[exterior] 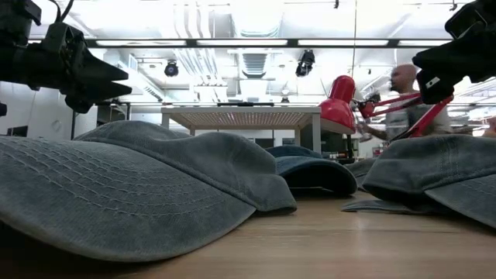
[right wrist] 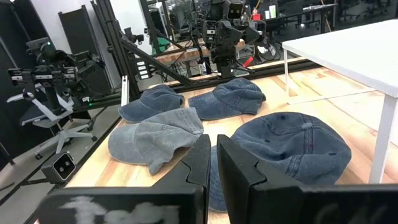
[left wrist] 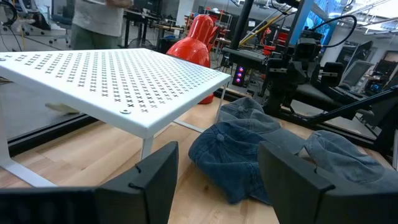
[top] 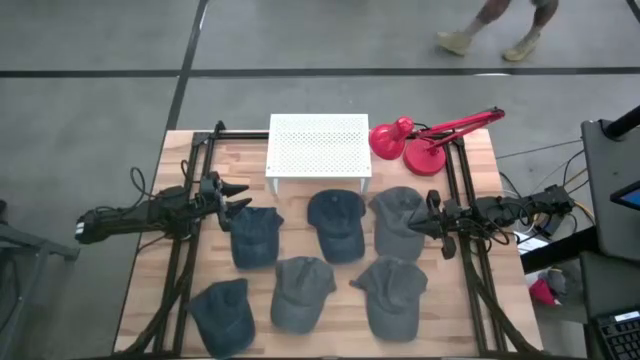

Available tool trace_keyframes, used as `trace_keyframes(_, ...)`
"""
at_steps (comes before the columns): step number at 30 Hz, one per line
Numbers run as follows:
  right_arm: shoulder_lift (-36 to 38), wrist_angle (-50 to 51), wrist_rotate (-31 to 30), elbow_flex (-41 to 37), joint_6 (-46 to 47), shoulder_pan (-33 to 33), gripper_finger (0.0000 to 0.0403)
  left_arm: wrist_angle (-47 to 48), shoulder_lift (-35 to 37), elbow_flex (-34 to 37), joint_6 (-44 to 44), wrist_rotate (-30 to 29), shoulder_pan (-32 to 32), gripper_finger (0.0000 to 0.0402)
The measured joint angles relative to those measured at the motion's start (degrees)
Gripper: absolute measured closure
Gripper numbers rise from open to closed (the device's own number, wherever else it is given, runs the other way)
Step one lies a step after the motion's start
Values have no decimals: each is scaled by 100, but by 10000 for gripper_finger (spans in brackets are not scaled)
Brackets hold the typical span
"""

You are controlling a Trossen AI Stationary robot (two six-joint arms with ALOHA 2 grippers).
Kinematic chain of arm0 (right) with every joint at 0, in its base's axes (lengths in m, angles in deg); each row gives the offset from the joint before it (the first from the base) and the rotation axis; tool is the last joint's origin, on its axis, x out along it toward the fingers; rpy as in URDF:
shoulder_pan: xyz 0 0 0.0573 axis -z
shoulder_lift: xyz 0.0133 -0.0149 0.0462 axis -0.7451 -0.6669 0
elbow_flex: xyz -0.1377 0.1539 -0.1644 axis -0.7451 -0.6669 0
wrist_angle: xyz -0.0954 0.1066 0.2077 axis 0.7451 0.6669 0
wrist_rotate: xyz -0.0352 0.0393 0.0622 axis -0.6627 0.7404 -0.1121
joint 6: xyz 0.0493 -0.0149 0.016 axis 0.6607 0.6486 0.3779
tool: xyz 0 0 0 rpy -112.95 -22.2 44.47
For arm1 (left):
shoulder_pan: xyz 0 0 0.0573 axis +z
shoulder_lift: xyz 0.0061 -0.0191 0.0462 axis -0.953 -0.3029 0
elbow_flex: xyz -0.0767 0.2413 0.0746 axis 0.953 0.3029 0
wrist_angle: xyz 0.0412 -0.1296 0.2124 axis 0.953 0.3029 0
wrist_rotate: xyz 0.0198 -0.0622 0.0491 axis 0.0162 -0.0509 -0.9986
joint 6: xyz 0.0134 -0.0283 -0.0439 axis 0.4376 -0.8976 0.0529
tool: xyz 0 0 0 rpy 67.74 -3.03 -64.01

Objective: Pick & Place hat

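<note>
Six denim caps lie crown up on the wooden table, among them a dark blue one (top: 337,222), a grey one (top: 398,220) and a blue one (top: 255,237). My left gripper (top: 240,195) hovers open above the table's left side, near the blue cap; in the left wrist view (left wrist: 217,162) its fingers stand wide apart. My right gripper (top: 415,224) hovers shut over the right part of the grey cap. In the low view both grippers, left (exterior: 108,81) and right (exterior: 434,66), are well above the caps. Both are empty.
A white perforated shelf (top: 318,145) stands on legs at the far middle. A red desk lamp (top: 415,140) stands at the far right. Three more caps (top: 222,315) (top: 300,290) (top: 392,295) lie along the near edge. A person walks beyond the table's far side.
</note>
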Motion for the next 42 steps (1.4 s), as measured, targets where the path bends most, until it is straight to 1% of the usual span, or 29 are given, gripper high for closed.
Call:
trace_keyframes(32,0,-2,2,0,4,1,376,1,1,0,1,0,2,179)
trace_keyframes(35,-1,-34,2,0,315,0,376,0,1,0,1,0,2,179)
trace_keyframes(38,-2,-350,2,0,845,2,376,0,-1,1,1,0,1,179)
trace_keyframes(40,-2,-787,-26,0,1135,2,376,0,1,1,0,0,1,179)
trace_keyframes(42,-24,-1357,-164,0,1213,2,376,0,0,0,0,0,1,179)
